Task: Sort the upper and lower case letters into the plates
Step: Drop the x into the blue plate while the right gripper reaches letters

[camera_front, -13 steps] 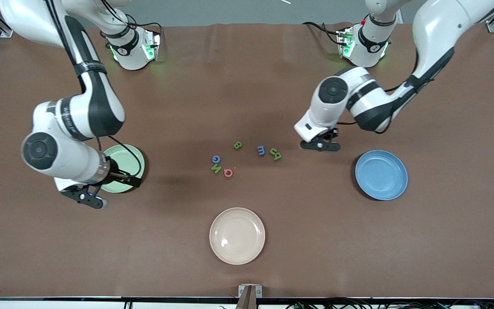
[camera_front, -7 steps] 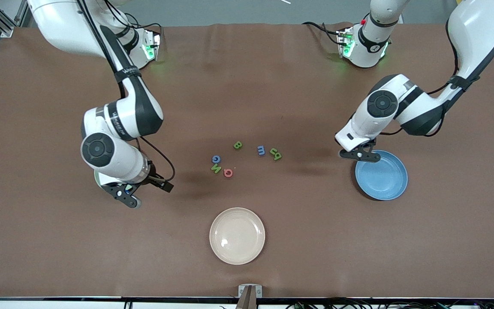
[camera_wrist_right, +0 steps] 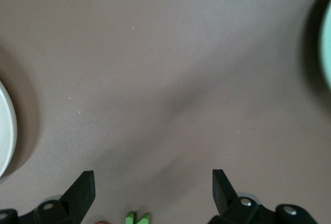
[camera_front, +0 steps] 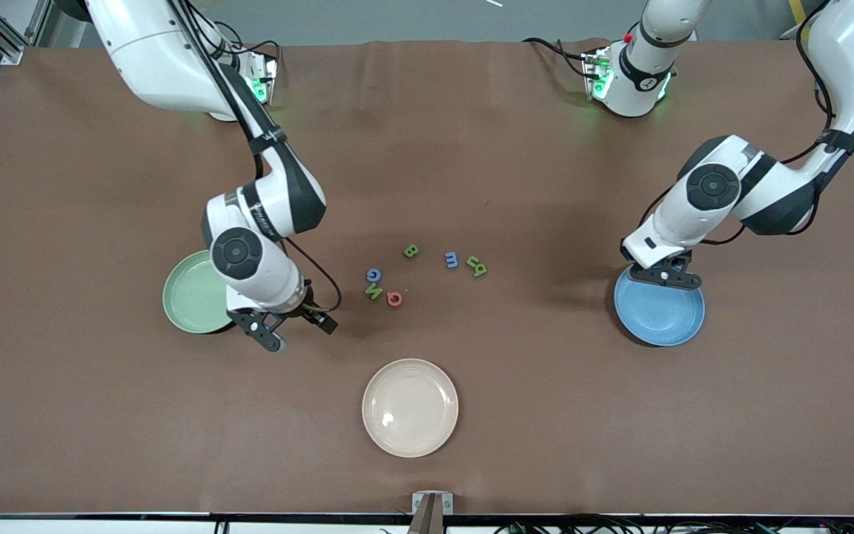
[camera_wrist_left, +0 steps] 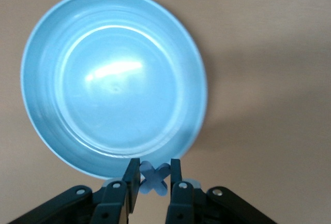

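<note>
My left gripper (camera_front: 664,276) hangs over the rim of the blue plate (camera_front: 660,317), shut on a small blue x-shaped letter (camera_wrist_left: 154,177). In the left wrist view the blue plate (camera_wrist_left: 114,79) has nothing in it. My right gripper (camera_front: 298,331) is open with nothing between its fingers, over bare table between the mint green plate (camera_front: 191,300) and the letters. Several letters lie mid-table: a green B (camera_front: 411,251), a blue m (camera_front: 451,259), a green pair (camera_front: 477,265), a blue c (camera_front: 373,275), a green N (camera_front: 373,291) and a pink-red one (camera_front: 394,299). In the right wrist view the right gripper (camera_wrist_right: 152,182) has a green letter (camera_wrist_right: 137,218) near it.
A cream-beige plate (camera_front: 410,407) sits nearer the front camera than the letters; its rim (camera_wrist_right: 4,131) shows in the right wrist view. The brown table mat (camera_front: 545,408) runs wide around the plates.
My left gripper carried the blue letter from beside the letter group to over the blue plate's rim. My right gripper swung from over the mint green plate toward the letters, uncovering that plate.
</note>
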You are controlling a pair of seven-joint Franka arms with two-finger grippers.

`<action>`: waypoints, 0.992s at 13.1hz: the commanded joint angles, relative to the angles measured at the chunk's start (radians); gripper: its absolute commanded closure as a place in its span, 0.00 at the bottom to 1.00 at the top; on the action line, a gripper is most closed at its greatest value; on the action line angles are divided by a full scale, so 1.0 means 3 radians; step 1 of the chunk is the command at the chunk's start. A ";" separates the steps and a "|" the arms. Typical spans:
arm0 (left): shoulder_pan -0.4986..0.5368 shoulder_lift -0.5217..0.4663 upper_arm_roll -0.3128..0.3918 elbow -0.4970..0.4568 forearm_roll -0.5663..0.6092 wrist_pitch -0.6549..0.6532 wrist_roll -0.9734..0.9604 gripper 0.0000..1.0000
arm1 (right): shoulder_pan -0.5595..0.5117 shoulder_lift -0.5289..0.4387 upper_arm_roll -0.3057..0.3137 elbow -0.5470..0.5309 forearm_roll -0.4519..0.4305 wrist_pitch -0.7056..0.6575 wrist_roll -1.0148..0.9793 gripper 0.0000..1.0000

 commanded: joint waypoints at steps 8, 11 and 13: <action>0.0063 0.0129 0.0560 -0.0054 0.0276 0.0597 0.0479 0.91 | 0.0425 0.0255 -0.0044 -0.0143 0.0010 0.0548 0.0581 0.00; 0.0063 0.0175 0.0637 -0.0054 0.0430 0.0638 0.0474 0.91 | 0.0435 0.0266 -0.0049 -0.0163 -0.0026 0.0558 0.0581 0.00; 0.0053 0.0175 0.0637 -0.0049 0.0430 0.0638 0.0448 0.91 | 0.0445 0.0276 -0.0049 -0.0189 -0.0036 0.0573 0.0581 0.00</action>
